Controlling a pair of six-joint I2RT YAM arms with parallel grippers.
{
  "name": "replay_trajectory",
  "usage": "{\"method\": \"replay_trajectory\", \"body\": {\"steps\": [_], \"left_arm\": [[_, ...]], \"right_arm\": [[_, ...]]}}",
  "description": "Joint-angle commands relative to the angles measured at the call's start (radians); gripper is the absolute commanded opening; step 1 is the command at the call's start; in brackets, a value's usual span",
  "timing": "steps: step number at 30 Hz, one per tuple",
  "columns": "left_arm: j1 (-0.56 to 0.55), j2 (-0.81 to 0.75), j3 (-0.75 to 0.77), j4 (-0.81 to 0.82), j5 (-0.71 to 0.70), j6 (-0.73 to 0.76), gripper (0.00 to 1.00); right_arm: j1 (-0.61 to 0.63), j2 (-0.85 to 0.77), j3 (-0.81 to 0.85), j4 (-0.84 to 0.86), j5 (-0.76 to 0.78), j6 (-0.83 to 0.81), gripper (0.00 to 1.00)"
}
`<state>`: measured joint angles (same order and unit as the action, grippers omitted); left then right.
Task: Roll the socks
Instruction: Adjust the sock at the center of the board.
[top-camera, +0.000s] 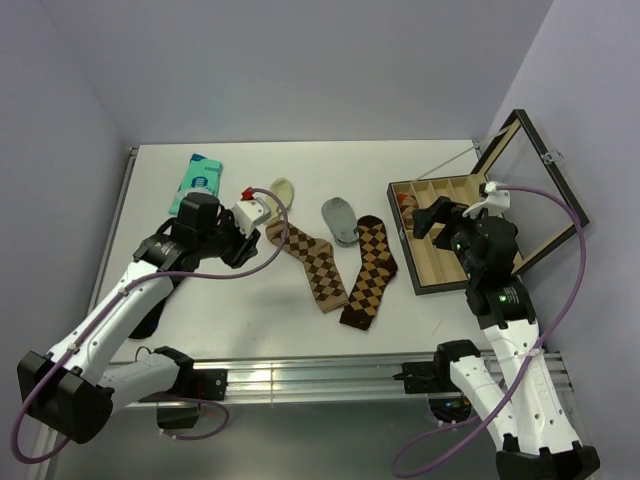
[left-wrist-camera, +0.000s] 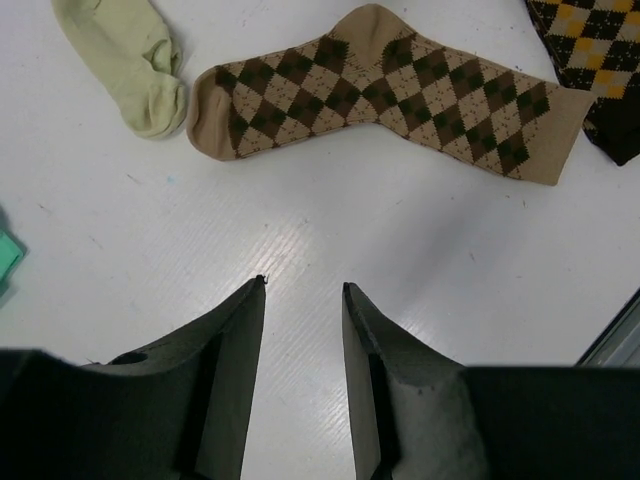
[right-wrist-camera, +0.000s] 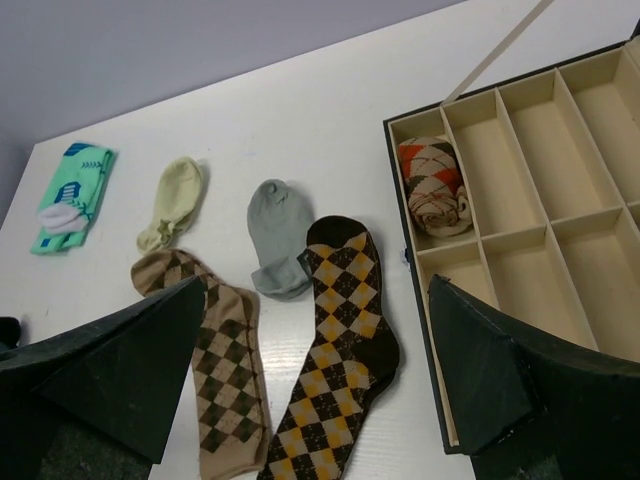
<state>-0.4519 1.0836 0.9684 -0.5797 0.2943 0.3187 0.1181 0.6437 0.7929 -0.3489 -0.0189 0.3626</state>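
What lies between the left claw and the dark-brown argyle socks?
The tan argyle sock lies flat on the table between the open left claw and the dark-brown argyle socks. The grey ankle sock touches their far end.

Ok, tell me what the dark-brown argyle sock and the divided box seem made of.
Dark-brown sock with orange and tan argyle diamonds: soft knitted fabric, matt; it lies limp and flat. Black-rimmed divided box: likely thin wood or board, pale and matt; stiff straight partitions.
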Motion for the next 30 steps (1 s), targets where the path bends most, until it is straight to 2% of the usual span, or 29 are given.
{"method": "replay_trajectory", "body": {"steps": [1, 5, 12, 18, 25, 30], "left_arm": [[-0.019, -0.008, -0.014, 0.043, -0.027, -0.013, 0.43], [-0.079, 0.002, -0.036, 0.069, -0.067, -0.017, 0.44], [-0.322, 0.105, -0.094, 0.178, -0.198, 0.0, 0.43], [-0.474, 0.182, -0.143, 0.335, -0.245, -0.003, 0.43], [-0.56, 0.356, -0.145, 0.524, -0.227, -0.049, 0.4], [-0.579, 0.466, -0.106, 0.57, -0.192, -0.081, 0.37]], "right_arm": [[0.003, 0.001, 0.017, 0.001, 0.008, 0.001, 1.0], [0.003, 0.008, 0.014, 0.013, -0.004, 0.006, 1.0], [0.003, 0.025, 0.025, 0.001, -0.009, 0.029, 1.0], [0.003, 0.028, 0.002, 0.002, -0.009, 0.044, 1.0], [0.003, 0.027, -0.011, 0.008, -0.003, 0.062, 1.0], [0.003, 0.02, -0.011, -0.002, 0.016, 0.062, 1.0]]}}
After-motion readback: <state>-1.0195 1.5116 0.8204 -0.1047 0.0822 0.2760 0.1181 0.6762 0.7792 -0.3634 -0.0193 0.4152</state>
